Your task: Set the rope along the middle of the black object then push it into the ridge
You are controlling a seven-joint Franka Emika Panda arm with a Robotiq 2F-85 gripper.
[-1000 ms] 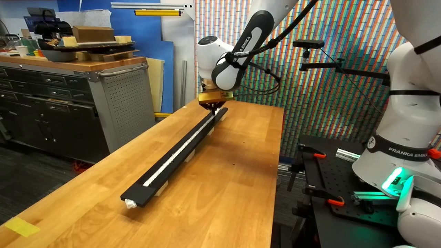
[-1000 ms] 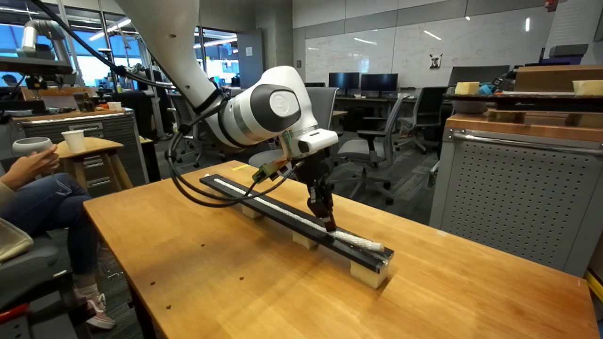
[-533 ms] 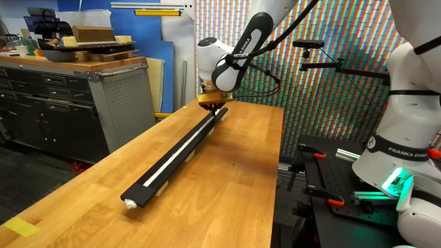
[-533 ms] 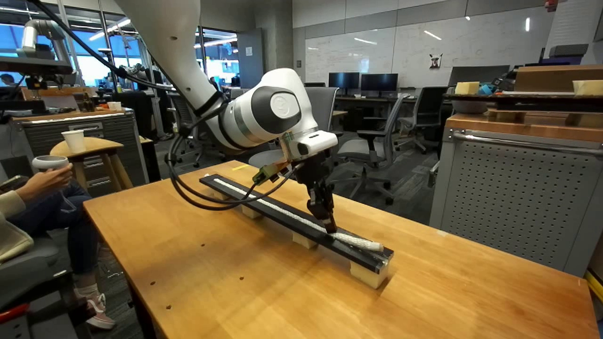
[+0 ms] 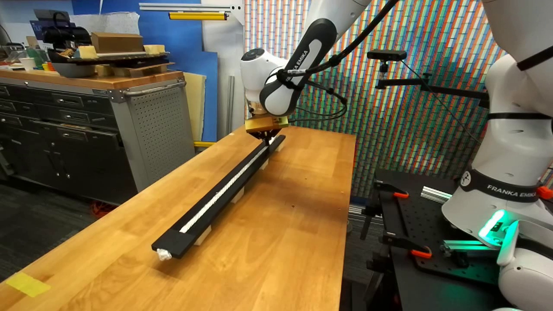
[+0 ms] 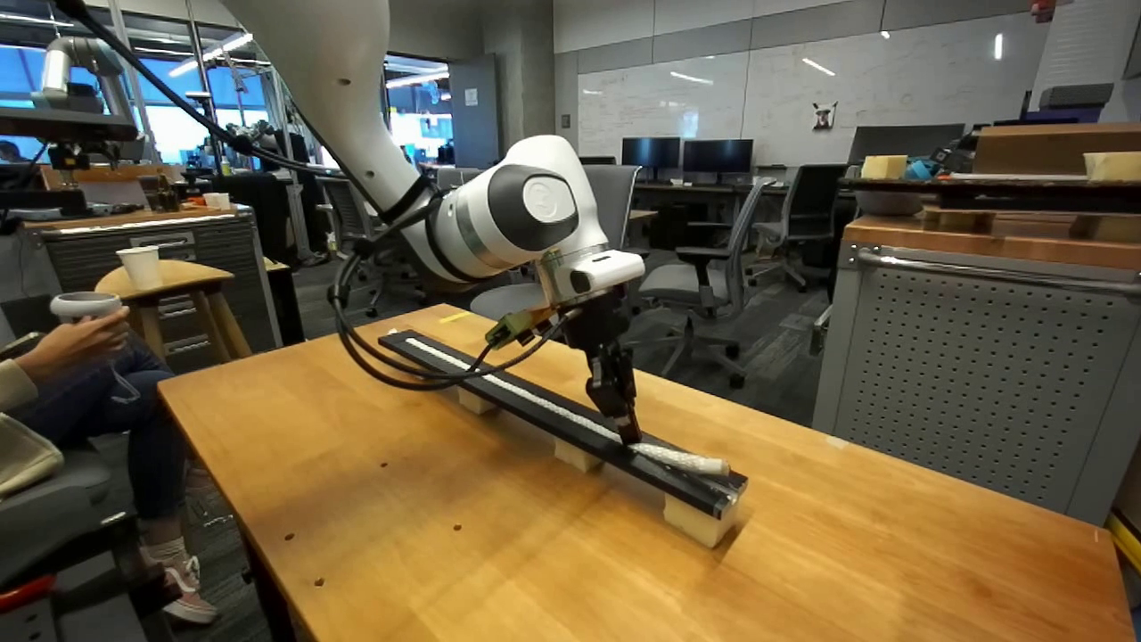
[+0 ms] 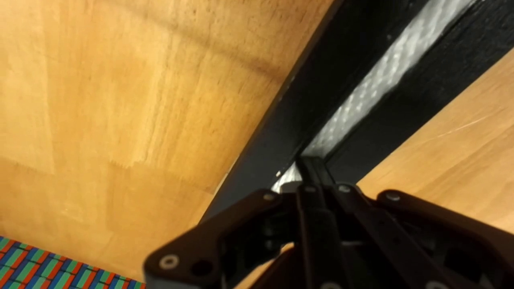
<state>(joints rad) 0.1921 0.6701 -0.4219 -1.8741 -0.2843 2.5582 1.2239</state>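
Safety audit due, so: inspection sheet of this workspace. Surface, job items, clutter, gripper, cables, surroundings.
Surface: light-brown wooden table with small dark spots.
Job items: long, narrow black bar on pale blocks; white braided rope along its middle.
Clutter: yellow tape strip on the table; brown box stacked on a wood-topped grey cabinet.
Gripper: black two-fingered gripper shut, tips on the rope; beyond it, the rope's end looks raised, not pushed in.
Cables: black cables strapped along the white arm; a loop crosses in front of the bar in an exterior view, contact unclear.
Surroundings: person in blue jeans seated near the table; grey office chairs behind.
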